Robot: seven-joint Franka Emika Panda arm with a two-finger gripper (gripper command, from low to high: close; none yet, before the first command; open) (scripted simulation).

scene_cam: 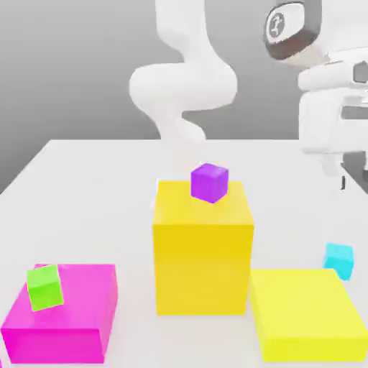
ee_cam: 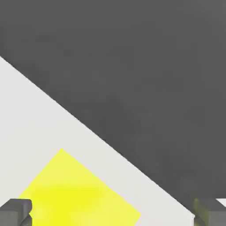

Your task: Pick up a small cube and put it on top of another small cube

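Observation:
The small cyan cube (scene_cam: pixel 338 260) rests on the white table (scene_cam: pixel 93 180) at the exterior view's right, just behind a flat yellow block (scene_cam: pixel 305 313). The small green cube (scene_cam: pixel 44 287) sits tilted on the low magenta block (scene_cam: pixel 65 316) at the exterior view's left. My gripper (scene_cam: pixel 344 180) hangs high at the right edge, above and behind the cyan cube and apart from it. In the hand view my gripper (ee_cam: pixel 112 214) is open, its fingertips (ee_cam: pixel 15 212) wide apart with nothing between them.
A tall yellow block (scene_cam: pixel 203 248) stands in the middle with a small purple cube (scene_cam: pixel 209 182) on its top. In the hand view a yellow block face (ee_cam: pixel 75 194) lies below the fingers, with the table's edge and dark floor (ee_cam: pixel 145 66) beyond.

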